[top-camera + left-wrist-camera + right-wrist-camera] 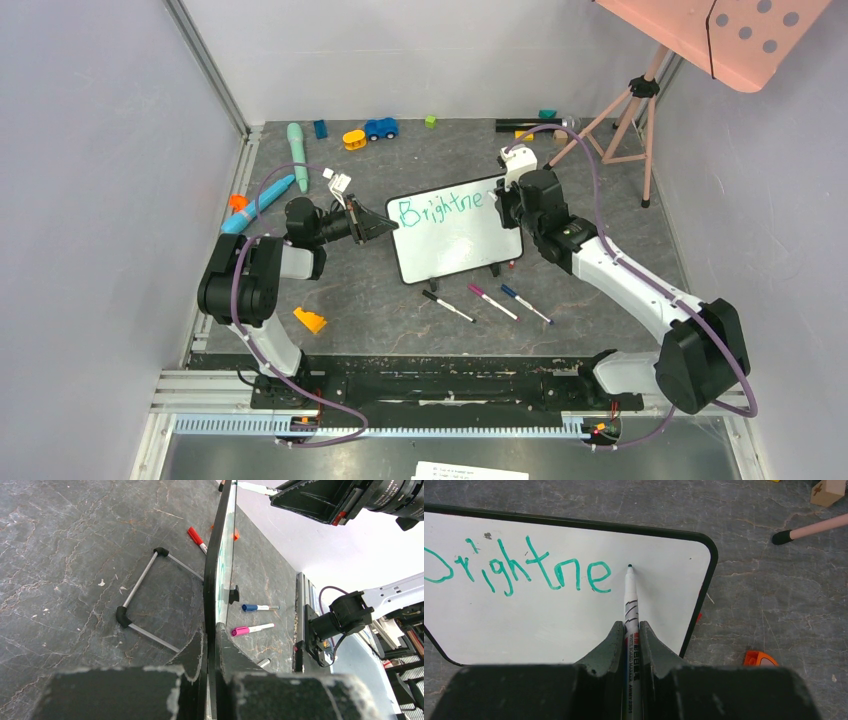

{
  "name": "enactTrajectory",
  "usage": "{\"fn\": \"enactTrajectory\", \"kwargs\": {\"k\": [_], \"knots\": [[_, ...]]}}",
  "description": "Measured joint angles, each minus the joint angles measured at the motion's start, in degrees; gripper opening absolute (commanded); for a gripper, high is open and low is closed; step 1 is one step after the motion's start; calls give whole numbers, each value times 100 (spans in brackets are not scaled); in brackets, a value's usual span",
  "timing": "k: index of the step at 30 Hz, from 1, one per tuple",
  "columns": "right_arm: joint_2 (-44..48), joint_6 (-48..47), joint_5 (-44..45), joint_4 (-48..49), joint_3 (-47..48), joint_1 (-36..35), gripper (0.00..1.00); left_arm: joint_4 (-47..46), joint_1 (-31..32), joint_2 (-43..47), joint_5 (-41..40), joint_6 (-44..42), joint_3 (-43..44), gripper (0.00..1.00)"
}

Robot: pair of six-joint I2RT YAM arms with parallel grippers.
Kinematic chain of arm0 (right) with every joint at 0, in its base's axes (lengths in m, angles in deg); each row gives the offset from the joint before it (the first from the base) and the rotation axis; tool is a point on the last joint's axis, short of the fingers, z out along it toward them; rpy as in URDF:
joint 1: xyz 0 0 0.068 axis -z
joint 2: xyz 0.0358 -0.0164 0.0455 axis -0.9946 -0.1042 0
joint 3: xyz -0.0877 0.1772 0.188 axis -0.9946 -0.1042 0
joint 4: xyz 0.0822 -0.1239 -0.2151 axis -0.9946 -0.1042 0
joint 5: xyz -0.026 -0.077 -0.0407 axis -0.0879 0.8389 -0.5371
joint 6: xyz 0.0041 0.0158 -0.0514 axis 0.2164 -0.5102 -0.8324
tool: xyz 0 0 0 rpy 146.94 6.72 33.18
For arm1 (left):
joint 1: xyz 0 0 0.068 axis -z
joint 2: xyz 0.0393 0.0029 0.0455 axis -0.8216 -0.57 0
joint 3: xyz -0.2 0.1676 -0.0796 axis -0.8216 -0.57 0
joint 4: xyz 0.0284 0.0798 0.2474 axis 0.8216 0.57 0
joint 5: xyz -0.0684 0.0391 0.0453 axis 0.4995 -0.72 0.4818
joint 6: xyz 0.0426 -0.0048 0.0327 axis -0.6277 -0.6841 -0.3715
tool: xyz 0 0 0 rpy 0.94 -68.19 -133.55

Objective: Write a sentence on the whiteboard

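Observation:
The whiteboard (455,245) stands propped on its little feet at the middle of the table. Teal letters reading "Brightne" (524,570) run along its top line. My left gripper (385,228) is shut on the board's left edge, and the thin black frame (220,555) runs edge-on between the jaws of that gripper (212,630). My right gripper (629,625) is shut on a white marker (630,597), whose tip rests on the board just right of the "e". From above, the right gripper (505,200) sits at the board's upper right corner.
A black-capped marker (447,306), a pink one (493,302) and a blue one (525,304) lie in front of the board. An orange block (310,320) lies near the left arm. Toys line the back edge (381,128). A tripod (625,110) carries a pink dotted panel (740,35) at the back right.

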Motion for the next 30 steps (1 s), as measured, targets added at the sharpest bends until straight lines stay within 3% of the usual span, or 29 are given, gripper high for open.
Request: {"fn": "enactTrajectory", "kwargs": {"k": [30], "knots": [[68,-26,-125,-85,-109,7,0,4,0,0,-2,0,0,2]]}}
